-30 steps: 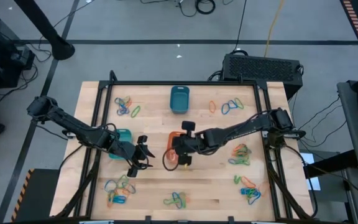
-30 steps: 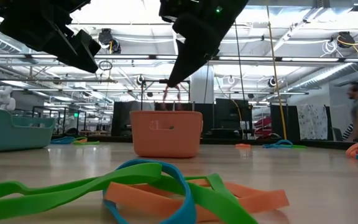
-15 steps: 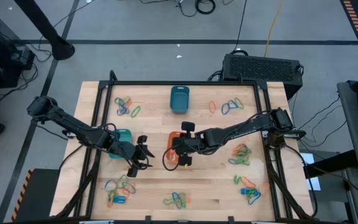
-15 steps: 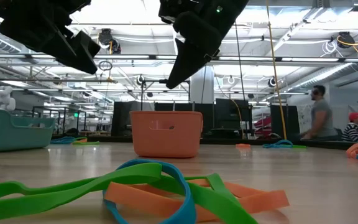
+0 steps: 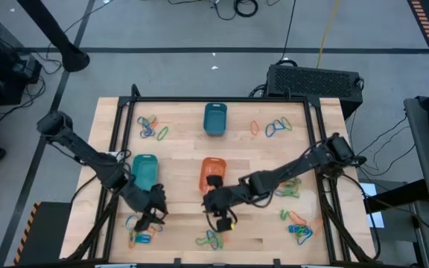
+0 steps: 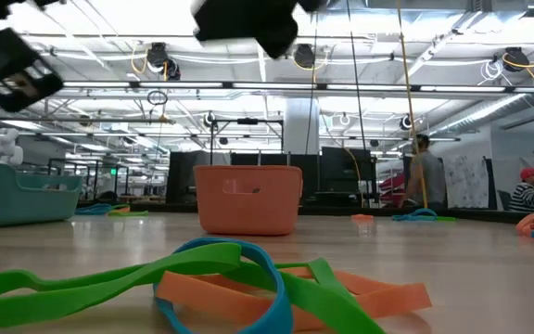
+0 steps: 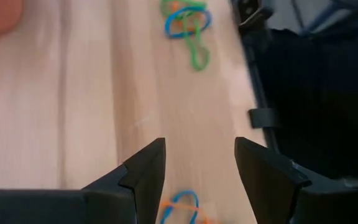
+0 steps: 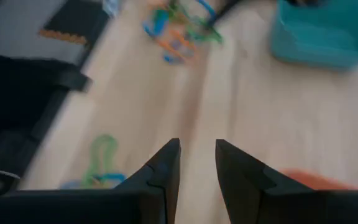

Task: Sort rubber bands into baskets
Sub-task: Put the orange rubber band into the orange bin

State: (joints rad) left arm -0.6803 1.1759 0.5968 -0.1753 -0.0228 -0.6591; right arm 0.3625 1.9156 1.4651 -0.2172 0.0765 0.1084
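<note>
1. Both arms have swung toward the table's 6 o'clock edge since a second ago: the right gripper (image 5: 222, 216), which then hung over the orange basket (image 5: 212, 173), now sits past that basket's 6 o'clock end, above bare wood.
2. Over the same second the left gripper (image 5: 151, 217) has left the turquoise basket's (image 5: 144, 170) 3 o'clock side and dropped to its 6 o'clock side.
3. The left gripper's fingers (image 7: 146, 171) are spread wide and hold nothing; it hovers just beside the tangle of rubber bands (image 5: 141, 227) at the table's 7 o'clock corner.
4. The right gripper's fingers (image 8: 166, 165) stand apart with a narrow gap between them and nothing pinched; bare wood shows through the gap.
5. A small cluster of bands (image 5: 212, 239) lies at 6 o'clock of the right gripper, near the table edge.
6. The dark teal basket (image 5: 215, 119) stands at the table's 12 o'clock edge, well apart from both grippers.
7. More bands lie loose: a group (image 5: 152, 127) at 11 o'clock, a group (image 5: 273, 127) at 1 o'clock, one (image 5: 289, 184) at 3 o'clock and one (image 5: 298, 225) at 5 o'clock.
8. In the low view, green, blue and orange bands (image 6: 239, 283) lie overlapped in the foreground, with the orange basket (image 6: 247, 199) upright behind them.
9. Two people (image 6: 423, 176) show in the room far behind the table.
</note>
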